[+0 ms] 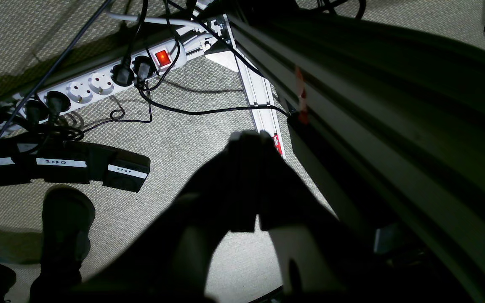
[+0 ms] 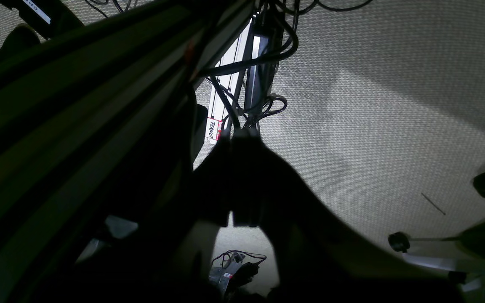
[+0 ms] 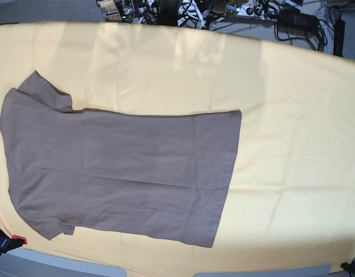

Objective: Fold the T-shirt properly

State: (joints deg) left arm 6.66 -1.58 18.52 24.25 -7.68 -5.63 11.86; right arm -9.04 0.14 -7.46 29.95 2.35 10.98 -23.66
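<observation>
The taupe T-shirt lies spread flat on the pale yellow cloth, its shoulders and short sleeves toward the left and its straight hem toward the right. Neither arm shows in the base view. In the left wrist view, my left gripper is a dark silhouette with its fingers pressed together and nothing between them. It points down at the carpet beside the table's side. My right gripper looks the same in the right wrist view: shut, empty, and below the table edge.
On the carpet lie a white power strip with a lit red switch, black labelled boxes, loose cables and an aluminium rail. Chair castors stand on the floor. Dark clamps sit at the table's front corners.
</observation>
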